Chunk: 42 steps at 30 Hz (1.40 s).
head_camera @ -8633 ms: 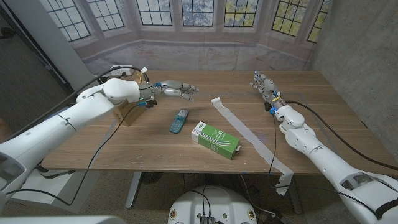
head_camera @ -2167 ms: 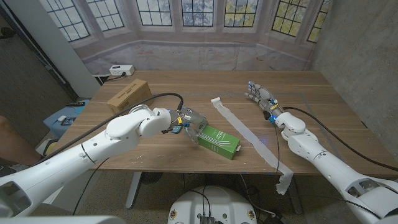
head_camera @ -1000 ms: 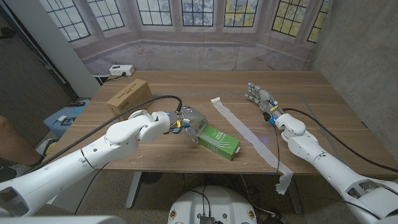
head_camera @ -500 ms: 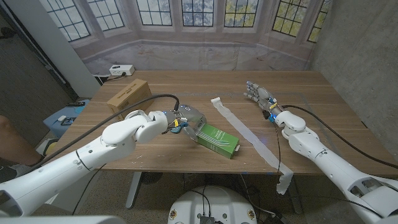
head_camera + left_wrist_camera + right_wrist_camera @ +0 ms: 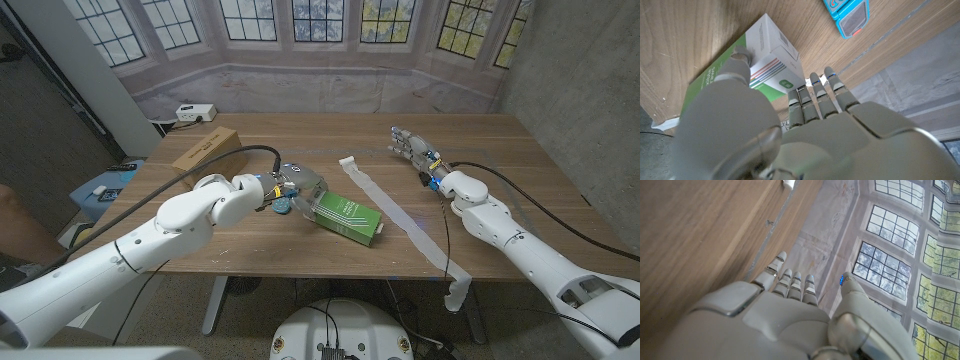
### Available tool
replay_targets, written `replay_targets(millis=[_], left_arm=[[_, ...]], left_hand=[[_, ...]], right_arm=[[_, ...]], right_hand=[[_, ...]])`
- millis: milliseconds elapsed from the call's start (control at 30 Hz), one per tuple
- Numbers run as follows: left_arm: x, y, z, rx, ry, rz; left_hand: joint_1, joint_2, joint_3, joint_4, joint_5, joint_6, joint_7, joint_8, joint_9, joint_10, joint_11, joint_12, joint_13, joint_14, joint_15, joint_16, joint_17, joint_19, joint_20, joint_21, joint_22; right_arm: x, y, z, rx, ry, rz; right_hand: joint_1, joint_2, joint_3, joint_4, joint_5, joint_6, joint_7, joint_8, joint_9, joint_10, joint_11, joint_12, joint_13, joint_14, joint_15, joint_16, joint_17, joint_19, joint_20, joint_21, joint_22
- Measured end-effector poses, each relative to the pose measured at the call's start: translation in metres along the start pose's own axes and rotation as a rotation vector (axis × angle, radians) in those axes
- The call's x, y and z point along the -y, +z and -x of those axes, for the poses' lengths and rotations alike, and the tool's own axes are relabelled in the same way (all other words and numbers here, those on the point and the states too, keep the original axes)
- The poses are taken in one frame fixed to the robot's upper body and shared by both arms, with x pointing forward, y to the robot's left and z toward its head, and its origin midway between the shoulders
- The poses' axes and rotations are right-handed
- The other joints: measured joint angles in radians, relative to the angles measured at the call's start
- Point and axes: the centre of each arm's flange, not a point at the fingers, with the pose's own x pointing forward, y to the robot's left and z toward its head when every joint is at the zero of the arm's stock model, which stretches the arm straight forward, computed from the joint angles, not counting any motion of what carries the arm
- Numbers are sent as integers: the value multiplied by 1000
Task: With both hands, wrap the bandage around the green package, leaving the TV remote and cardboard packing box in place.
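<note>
The left hand [image 5: 300, 187] is at the far-left end of the green package [image 5: 347, 217], which lies mid-table, tilted, w/ its near-right end just beside the bandage [image 5: 395, 212]. In the left wrist view the thumb presses on the package's top face and the other fingers [image 5: 817, 95] reach past its white end, close together; looks like a grip on that end, but I can't tell if the package is clear of the table or only being slid. The bandage is a long white strip laid flat, running from mid-table diagonally to the near-right edge, where its tail hangs over. The right hand [image 5: 413, 147] hovers near the far right of the table, well apart from the bandage, holding nothing, fingers straight and slightly spread. The TV remote [image 5: 279, 206] sits just beside the left hand, partly hidden by it; the cardboard box [image 5: 205, 147] is at far left, well apart. Step in hand, prob.: getting the package onto the strip. Next move calls for setting the package across the bandage w/o nudging the remote, then the right hand coming in to pick up a loose end and fold it over.
</note>
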Motion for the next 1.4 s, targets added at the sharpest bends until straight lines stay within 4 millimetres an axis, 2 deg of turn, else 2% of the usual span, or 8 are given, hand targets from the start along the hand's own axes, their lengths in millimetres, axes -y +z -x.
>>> replay_targets(millis=[533,800,1233,1400], left_arm=[[-2,-14,5,-46,27,50],[-5,-19,9,-67,42,66],[-8,-23,13,-91,61,87],[-10,-25,17,-100,66,93]], left_hand=[[-4,4,-1,-1,5,0,0,10,3,0,0,8,4,7,4,0,5,0,0,0,0],[-4,4,-4,-4,5,0,0,14,7,11,-11,8,9,18,-7,0,10,-4,-4,0,0],[-4,4,-4,-4,5,0,0,19,7,20,-9,15,16,25,-14,0,14,-4,-4,0,0],[-4,4,-5,-6,5,0,0,19,7,21,-11,15,19,25,-14,0,18,-4,-4,0,0]], right_arm=[[-8,18,-20,-27,64,93],[-15,31,-32,-37,108,177],[-29,50,-45,-34,168,293],[-36,55,-50,-51,198,386]], right_hand=[[0,0,0,0,0,0,0,0,0,0,0,0,0,0,0,0,0,0,0,0,0],[0,0,-4,-4,0,0,0,0,0,0,0,0,0,0,0,0,0,0,0,0,0],[9,1,0,-8,0,0,0,0,0,5,5,1,0,6,5,0,0,6,-5,0,0],[19,-8,-1,-15,0,24,1,7,0,42,3,13,0,35,1,7,-2,24,-2,0,0]])
